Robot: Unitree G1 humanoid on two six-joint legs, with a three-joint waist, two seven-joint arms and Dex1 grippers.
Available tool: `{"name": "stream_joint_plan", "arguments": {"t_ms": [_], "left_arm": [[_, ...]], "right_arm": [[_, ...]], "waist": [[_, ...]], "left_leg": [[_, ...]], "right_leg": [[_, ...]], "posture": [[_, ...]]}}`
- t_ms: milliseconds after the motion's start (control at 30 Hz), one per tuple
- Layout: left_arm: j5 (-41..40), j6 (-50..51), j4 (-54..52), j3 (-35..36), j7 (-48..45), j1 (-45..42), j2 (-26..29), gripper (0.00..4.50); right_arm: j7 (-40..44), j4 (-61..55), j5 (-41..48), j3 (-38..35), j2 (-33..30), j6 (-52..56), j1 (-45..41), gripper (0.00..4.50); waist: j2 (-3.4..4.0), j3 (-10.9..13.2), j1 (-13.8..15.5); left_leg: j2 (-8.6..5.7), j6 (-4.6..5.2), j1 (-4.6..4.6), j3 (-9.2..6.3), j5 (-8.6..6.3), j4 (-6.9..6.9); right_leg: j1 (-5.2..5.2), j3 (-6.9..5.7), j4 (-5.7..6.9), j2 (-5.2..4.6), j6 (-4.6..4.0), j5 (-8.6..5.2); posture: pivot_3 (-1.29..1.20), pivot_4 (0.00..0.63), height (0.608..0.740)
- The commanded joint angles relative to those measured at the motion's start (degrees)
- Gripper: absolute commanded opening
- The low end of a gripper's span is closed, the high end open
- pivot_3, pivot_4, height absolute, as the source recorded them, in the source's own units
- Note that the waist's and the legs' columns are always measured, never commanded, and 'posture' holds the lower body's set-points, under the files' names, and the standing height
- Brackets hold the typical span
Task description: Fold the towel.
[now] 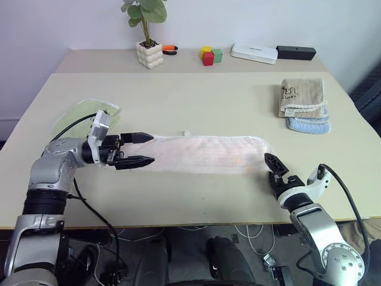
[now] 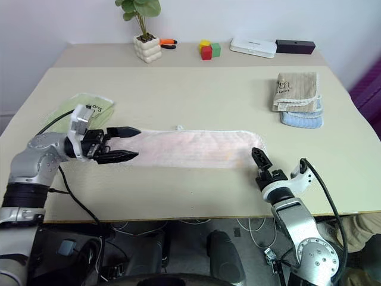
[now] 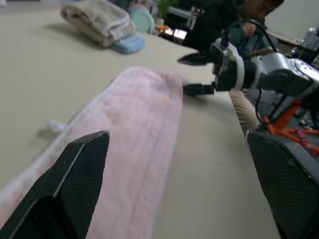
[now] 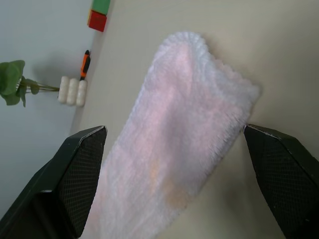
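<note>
The pale pink towel [image 1: 208, 154] lies as a long narrow strip across the front of the table, its small loop [image 1: 186, 133] on the far edge. My left gripper [image 1: 146, 149] is open at the strip's left end, pointing along it with one finger on each side. In the left wrist view the towel [image 3: 134, 129] runs away between those fingers toward the right gripper [image 3: 192, 74]. My right gripper [image 1: 294, 168] is open just off the strip's rounded right end, holding nothing. From the right wrist the towel [image 4: 174, 114] stretches ahead between the two fingers.
A light green towel [image 1: 83, 113] lies behind my left arm. A folded beige towel [image 1: 302, 95] sits on a blue one [image 1: 309, 124] at the right. Along the back stand a potted plant [image 1: 149, 52], coloured blocks [image 1: 210, 55], a white box [image 1: 254, 52] and a black box [image 1: 296, 52]. A person [image 3: 234, 20] sits beyond the table's right side.
</note>
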Motion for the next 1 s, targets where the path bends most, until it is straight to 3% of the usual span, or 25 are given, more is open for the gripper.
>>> {"name": "stream_joint_plan", "arguments": {"t_ms": [33, 167, 267, 500, 800, 1000], "left_arm": [[-0.5, 0.9, -1.8, 1.1, -0.5, -0.4, 1.7, 4.50], [-0.6, 0.4, -2.3, 1.5, -0.1, -0.2, 1.7, 4.50], [-0.9, 0.9, -2.8, 1.7, 0.3, -0.2, 1.7, 4.50], [-1.8, 1.8, -4.3, 2.0, 1.1, 0.6, 1.6, 4.50], [-2.4, 2.1, -5.8, 2.7, 2.5, 1.7, 1.1, 4.50], [-2.7, 1.8, -6.5, 2.9, 3.6, 2.5, 0.9, 4.50]], "right_arm": [[0.5, 1.7, -1.0, 2.9, 0.9, -0.3, -0.6, 4.48], [1.2, 3.8, -2.5, 4.1, 1.8, -1.4, -2.1, 4.48], [1.4, 4.5, -2.9, 4.7, 2.4, -1.4, -2.5, 3.69], [1.5, 4.9, -3.9, 5.2, 2.6, -1.8, -3.6, 0.24], [1.7, 4.8, -4.7, 3.6, -1.8, -0.8, -5.2, 0.12], [11.5, 0.0, -18.7, 9.1, -16.6, 3.6, -9.1, 0.12]], "waist": [[-0.01, 0.0, -0.1], [-0.03, 0.0, -0.5], [-0.06, 0.0, -0.9], [-0.23, -0.1, -1.4], [-0.39, -0.2, -1.3], [-0.33, -0.2, -1.1]], "left_leg": [[0.00, 0.00, 0.00, -0.01, 0.00, 0.00], [0.03, 0.00, 0.02, 0.00, 0.00, -0.03], [0.03, 0.00, 0.01, 0.00, 0.00, -0.04], [0.04, 0.00, 0.02, 0.00, 0.00, -0.12], [0.04, 0.00, 0.03, 0.01, 0.00, -0.09], [-0.05, 0.00, -0.04, 0.07, 0.00, -0.05]], "right_leg": [[0.00, -0.01, 0.00, 0.01, 0.00, 0.00], [-0.01, -0.01, 0.00, 0.03, -0.02, -0.01], [-0.01, -0.01, 0.01, 0.03, -0.02, -0.01], [-0.06, -0.01, 0.04, 0.06, -0.01, 0.00], [-0.03, 0.00, 0.02, 0.01, -0.03, -0.01], [-0.08, 0.00, 0.00, -0.07, -0.02, -0.01]], "posture": [[0.00, 0.150, 0.740], [0.00, 0.150, 0.740], [0.00, 0.150, 0.740], [0.00, 0.150, 0.740], [0.00, 0.150, 0.740], [0.00, 0.150, 0.740]]}}
